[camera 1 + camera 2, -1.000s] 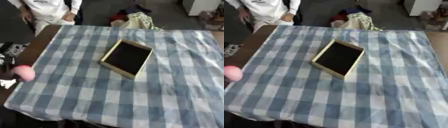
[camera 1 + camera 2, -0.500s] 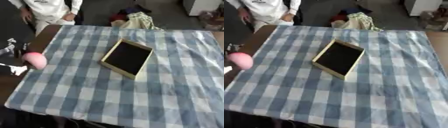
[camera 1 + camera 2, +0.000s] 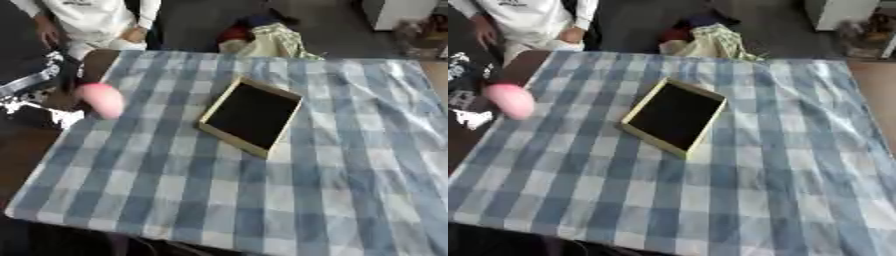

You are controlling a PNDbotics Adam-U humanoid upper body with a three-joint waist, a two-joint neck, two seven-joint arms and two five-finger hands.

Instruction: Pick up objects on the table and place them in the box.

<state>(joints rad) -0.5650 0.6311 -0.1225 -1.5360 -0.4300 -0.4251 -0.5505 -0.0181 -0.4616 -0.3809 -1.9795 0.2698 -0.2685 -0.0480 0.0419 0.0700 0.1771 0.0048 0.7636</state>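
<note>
Left robot hand (image 3: pixel 44 87) (blurred; grip state cannot be told) beside pink object (image 3: pixel 102 99) at desk (image 3: pixel 262 200) edge, left of box (image 3: pixel 251 116).

No readable text, labels or numbers.

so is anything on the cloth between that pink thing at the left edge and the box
Nothing visible. Between the pink object, carried by the left hand, and the box lies only bare checked tablecloth.
</note>
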